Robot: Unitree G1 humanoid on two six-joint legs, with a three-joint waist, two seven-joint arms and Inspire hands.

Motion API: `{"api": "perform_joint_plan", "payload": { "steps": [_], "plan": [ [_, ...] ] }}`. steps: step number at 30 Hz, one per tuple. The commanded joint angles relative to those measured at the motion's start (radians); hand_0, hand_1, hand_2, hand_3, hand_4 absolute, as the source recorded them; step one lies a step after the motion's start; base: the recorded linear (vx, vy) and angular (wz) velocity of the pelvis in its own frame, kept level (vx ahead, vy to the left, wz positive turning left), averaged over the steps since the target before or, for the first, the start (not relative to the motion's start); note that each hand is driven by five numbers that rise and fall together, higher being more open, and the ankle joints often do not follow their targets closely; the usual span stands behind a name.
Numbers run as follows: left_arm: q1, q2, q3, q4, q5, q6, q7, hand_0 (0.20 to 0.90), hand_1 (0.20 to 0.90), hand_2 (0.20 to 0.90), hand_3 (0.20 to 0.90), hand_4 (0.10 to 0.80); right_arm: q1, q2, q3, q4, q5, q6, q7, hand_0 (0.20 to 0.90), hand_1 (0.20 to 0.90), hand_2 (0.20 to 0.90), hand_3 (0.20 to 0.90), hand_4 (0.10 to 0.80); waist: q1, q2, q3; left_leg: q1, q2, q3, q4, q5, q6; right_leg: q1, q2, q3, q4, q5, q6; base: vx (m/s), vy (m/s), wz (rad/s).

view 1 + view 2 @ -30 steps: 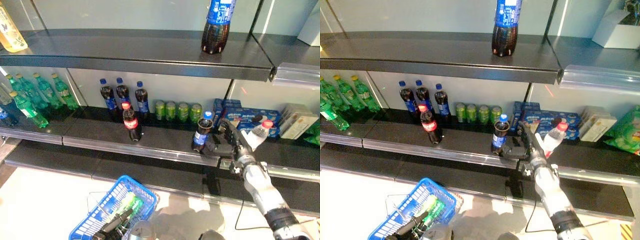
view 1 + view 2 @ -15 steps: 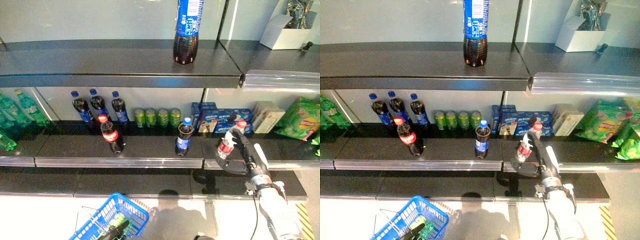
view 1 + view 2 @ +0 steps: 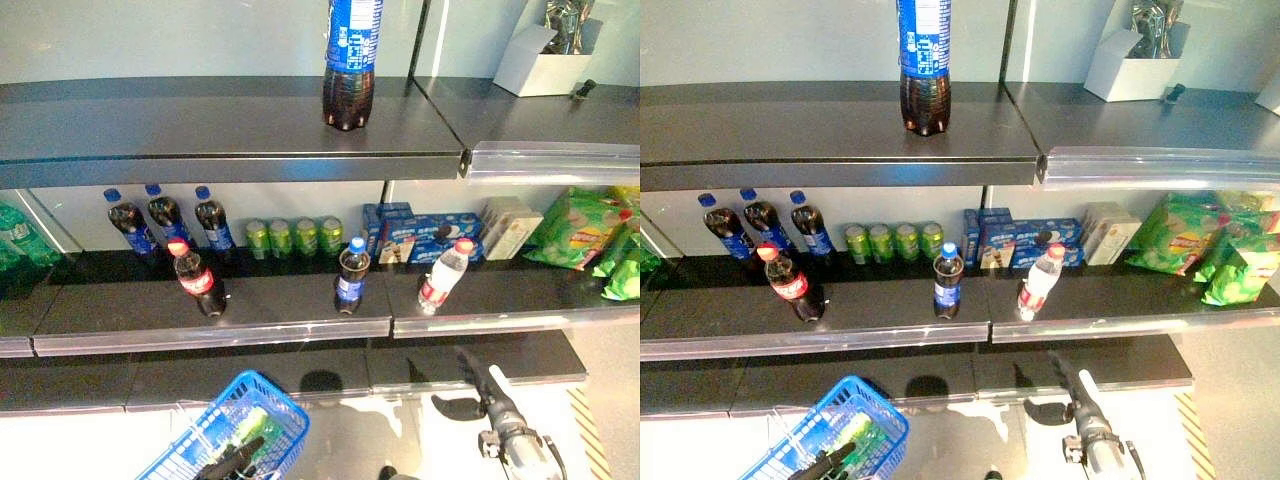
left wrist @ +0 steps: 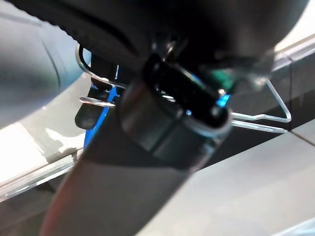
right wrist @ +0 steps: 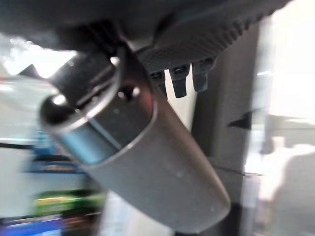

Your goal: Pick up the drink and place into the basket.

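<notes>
Drink = clear bottle (image 3: 440,280) with red cap and red label. It stands on the middle shelf (image 3: 300,325) near the front edge, upright. It sits at 3 o'clock from the blue-cap cola bottle (image 3: 350,277) and at 6 o'clock from the blue boxes (image 3: 415,225).

The right hand (image 3: 484,383) is low, at 5 o'clock from the bottle, below the shelf lip and well apart from it. Its fingers look straight and it holds nothing.

The left hand (image 3: 235,458) is down at the blue basket (image 3: 288,418), at 7 o'clock in the head view. I can't tell its grip. Something green lies in the basket.

Handling, as a guess: a thin plastic bottle that looks full, so moderate weight. The wall probably dents if squeezed, and the smooth label is likely slick. It is narrow, so a side bump tips it easily. Best hold is around the mid body at the label, thumb opposite the fingers, not at the cap.

Versus 0.5 s ago: the right hand was up at this bottle and around it. Now it has dropped away empty. The bottle is still on the shelf, so no pick is made. The camera has also shifted.
</notes>
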State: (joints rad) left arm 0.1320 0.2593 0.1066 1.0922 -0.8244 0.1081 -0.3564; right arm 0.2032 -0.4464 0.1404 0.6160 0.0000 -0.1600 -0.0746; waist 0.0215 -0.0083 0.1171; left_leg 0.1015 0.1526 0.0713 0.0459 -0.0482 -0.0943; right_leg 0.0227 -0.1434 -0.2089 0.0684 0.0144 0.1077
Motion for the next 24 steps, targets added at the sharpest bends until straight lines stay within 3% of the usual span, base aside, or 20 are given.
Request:
{"api": "perform_joint_plan", "payload": {
  "steps": [1, 3, 4, 6, 10, 11, 13, 14, 19, 20, 22, 23, 24],
  "plan": [
    [-0.063, 0.028, 0.019, -0.097, -0.046, -0.093, -0.096, 0.3, 0.3, 0.3, 0.2, 0.1, -0.073, 0.011, -0.013, 0.037, -0.035, -0.026, -0.042, 0.9, 0.9, 0.9, 0.9, 0.8, 0.025, -0.005, 0.022, -0.09, 0.088, 0.062, 0.009, 0.288, -0.072, 0.09, 0.057, 0.016, -0.005, -0.04, -0.028, -0.136, -0.146, 0.41],
    [-0.079, 0.021, 0.013, -0.087, -0.028, -0.081, -0.113, 0.3, 0.3, 0.3, 0.2, 0.1, -0.079, 0.026, -0.009, 0.124, -0.074, -0.041, -0.059, 0.9, 0.9, 0.9, 0.9, 0.8, 0.024, -0.002, 0.029, -0.127, 0.124, 0.154, 0.021, 0.325, -0.086, 0.102, 0.057, -0.036, -0.037, -0.027, -0.035, -0.168, -0.111, 0.52],
    [-0.092, 0.017, 0.002, -0.073, -0.022, -0.08, -0.119, 0.3, 0.3, 0.3, 0.2, 0.1, -0.085, 0.035, -0.006, 0.161, -0.07, -0.037, -0.076, 0.9, 0.9, 0.9, 0.9, 0.8, 0.023, -0.005, 0.03, -0.135, 0.121, 0.189, 0.04, 0.311, -0.084, 0.104, 0.045, -0.071, -0.048, -0.019, -0.036, -0.177, -0.076, 0.68],
    [-0.105, 0.008, -0.011, -0.044, -0.016, -0.086, -0.129, 0.3, 0.3, 0.3, 0.2, 0.1, -0.096, 0.046, -0.008, 0.239, -0.08, -0.05, -0.092, 0.9, 0.9, 0.9, 0.9, 0.8, 0.021, -0.013, 0.026, -0.137, 0.085, 0.221, 0.076, 0.265, -0.073, 0.104, 0.026, -0.109, -0.07, 0.0, -0.034, -0.125, -0.006, 0.78],
    [-0.129, 0.004, -0.008, 0.0, -0.034, -0.086, -0.121, 0.3, 0.3, 0.3, 0.2, 0.1, -0.113, 0.05, -0.019, 0.373, -0.139, -0.075, -0.084, 0.9, 0.9, 0.9, 0.9, 0.8, 0.017, -0.024, 0.008, -0.101, -0.018, 0.266, 0.096, 0.141, -0.041, 0.11, -0.001, -0.149, -0.119, 0.035, -0.02, -0.039, 0.072, 0.38],
    [-0.135, 0.005, -0.007, 0.005, -0.03, -0.081, -0.121, 0.3, 0.3, 0.3, 0.2, 0.1, -0.114, 0.051, -0.02, 0.401, -0.147, -0.07, -0.087, 0.9, 0.9, 0.9, 0.9, 0.8, 0.013, -0.016, -0.005, -0.073, -0.025, 0.288, 0.035, 0.12, -0.052, 0.12, 0.001, -0.156, -0.137, 0.035, -0.003, 0.062, 0.186, 0.15],
    [-0.143, 0.009, -0.011, 0.013, -0.024, -0.074, -0.13, 0.3, 0.3, 0.3, 0.2, 0.1, -0.115, 0.055, -0.029, 0.44, -0.156, -0.073, -0.093, 0.9, 0.9, 0.9, 0.9, 0.8, 0.003, -0.009, -0.015, -0.045, -0.016, 0.34, -0.034, 0.134, -0.055, 0.125, 0.001, -0.172, -0.144, 0.04, 0.004, 0.009, 0.193, 0.1],
    [-0.15, 0.011, -0.016, 0.016, -0.028, -0.068, -0.132, 0.3, 0.3, 0.3, 0.2, 0.1, -0.118, 0.055, -0.029, 0.458, -0.157, -0.064, -0.096, 0.9, 0.9, 0.9, 0.9, 0.8, 0.0, -0.006, -0.016, -0.033, -0.019, 0.364, -0.068, 0.147, -0.041, 0.119, -0.001, -0.188, -0.14, 0.051, 0.001, -0.043, 0.189, 0.33],
    [-0.152, 0.018, -0.026, 0.024, 0.01, -0.054, -0.152, 0.3, 0.3, 0.3, 0.2, 0.1, -0.124, 0.075, -0.024, 0.48, -0.141, -0.055, -0.081, 0.9, 0.9, 0.9, 0.9, 0.8, 0.017, -0.006, -0.027, -0.002, -0.065, 0.343, -0.127, 0.117, 0.008, 0.088, -0.012, -0.212, -0.014, 0.014, 0.015, 0.011, 0.217, 0.38],
    [-0.153, 0.024, -0.025, 0.026, 0.018, -0.051, -0.152, 0.3, 0.3, 0.3, 0.2, 0.1, -0.125, 0.081, -0.025, 0.479, -0.131, -0.05, -0.072, 0.9, 0.9, 0.9, 0.9, 0.8, 0.016, -0.003, -0.024, 0.001, -0.076, 0.338, -0.132, 0.11, 0.024, 0.052, -0.024, -0.204, 0.084, 0.021, 0.028, -0.003, 0.227, 0.21],
    [-0.159, 0.044, -0.03, 0.029, 0.031, -0.046, -0.147, 0.3, 0.3, 0.3, 0.2, 0.1, -0.132, 0.093, -0.017, 0.47, -0.088, -0.027, -0.052, 0.9, 0.9, 0.9, 0.9, 0.8, 0.001, -0.012, -0.007, 0.006, -0.104, 0.302, -0.133, 0.076, 0.064, -0.089, -0.061, -0.135, 0.295, 0.081, 0.078, -0.056, 0.109, 0.2],
    [-0.169, 0.061, -0.038, 0.031, 0.046, -0.037, -0.153, 0.3, 0.3, 0.3, 0.2, 0.1, -0.139, 0.106, -0.016, 0.488, -0.053, -0.019, -0.037, 0.9, 0.9, 0.9, 0.9, 0.8, -0.014, -0.015, 0.007, 0.009, -0.106, 0.273, -0.133, 0.058, 0.082, -0.156, -0.056, -0.057, 0.381, 0.091, 0.09, -0.093, -0.028, 0.2],
    [-0.174, 0.064, -0.042, 0.033, 0.052, -0.036, -0.156, 0.3, 0.3, 0.3, 0.2, 0.1, -0.141, 0.112, -0.016, 0.498, -0.042, -0.017, -0.039, 0.9, 0.9, 0.9, 0.9, 0.8, -0.017, -0.013, 0.007, 0.006, -0.101, 0.265, -0.133, 0.056, 0.084, -0.172, -0.047, -0.035, 0.386, 0.097, 0.09, -0.089, -0.096, 0.47]
  ]
}}
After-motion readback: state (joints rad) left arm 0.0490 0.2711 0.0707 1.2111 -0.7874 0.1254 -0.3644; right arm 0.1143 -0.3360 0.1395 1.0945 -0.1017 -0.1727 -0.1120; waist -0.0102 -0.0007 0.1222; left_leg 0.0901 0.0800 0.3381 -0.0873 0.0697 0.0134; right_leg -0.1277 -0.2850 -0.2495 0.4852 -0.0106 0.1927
